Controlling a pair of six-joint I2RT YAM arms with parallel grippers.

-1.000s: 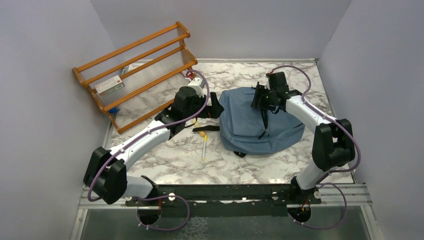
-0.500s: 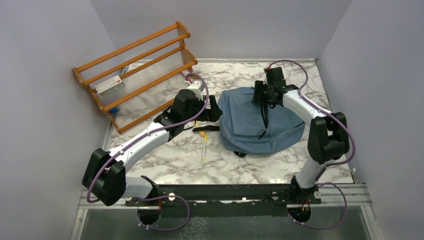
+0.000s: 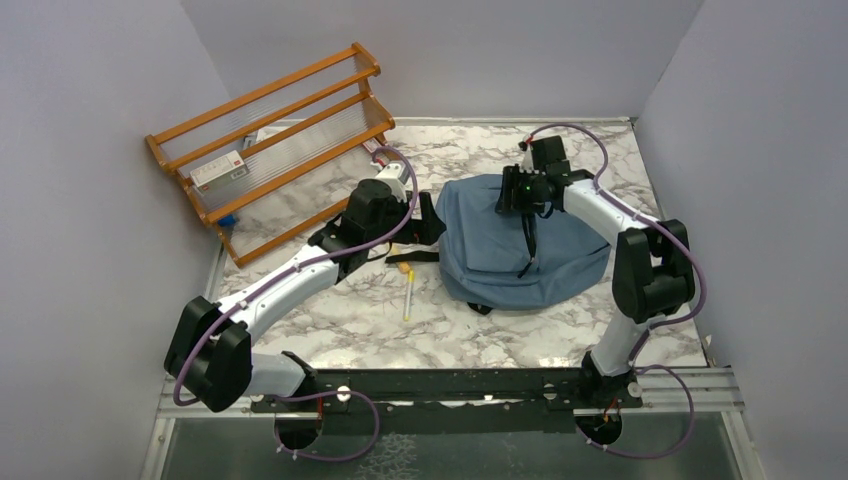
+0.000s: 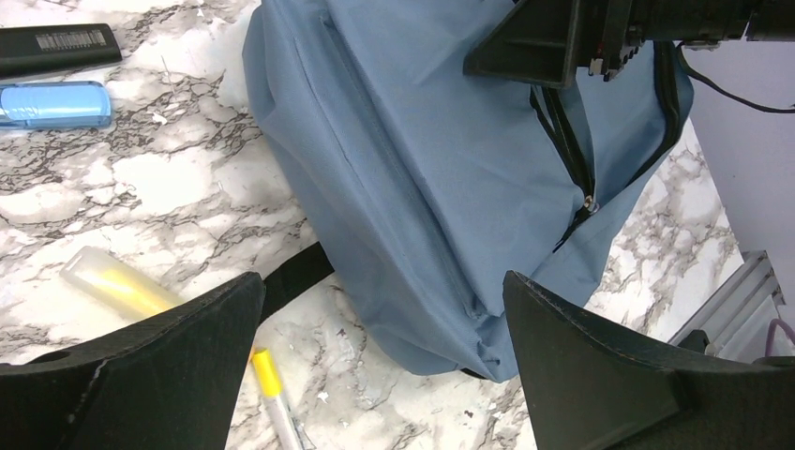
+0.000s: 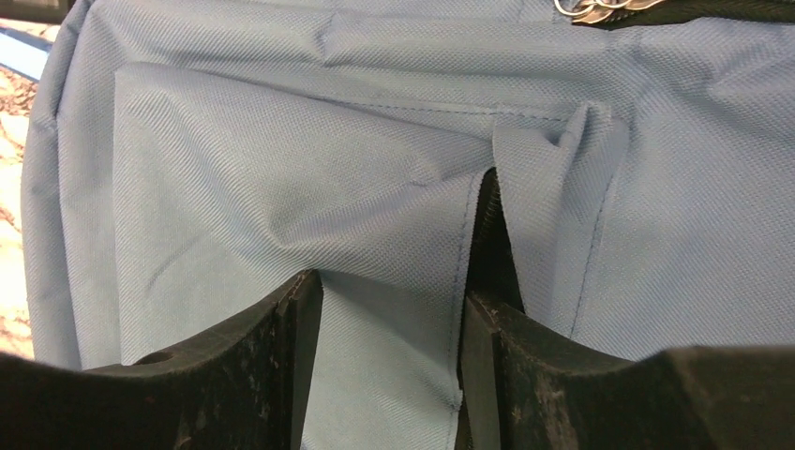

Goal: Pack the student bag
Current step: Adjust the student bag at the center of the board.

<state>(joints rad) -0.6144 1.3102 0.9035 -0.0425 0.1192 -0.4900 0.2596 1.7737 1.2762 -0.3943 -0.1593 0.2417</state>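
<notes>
Right tool point(image 5: 389, 309) part open at student bag point(image 3: 500, 240) fabric fold, left tool point(image 4: 375, 356) wide apart, hovering beside bag

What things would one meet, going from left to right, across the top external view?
Wooden rack → left gripper → student bag with the right gripper over it. The yellow marker lies nearer, between rack and bag.

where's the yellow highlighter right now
In the top view the yellow highlighter lies on the marble table left of centre, just left of the student bag and below a black strap, near the left arm's open fingers.
</notes>
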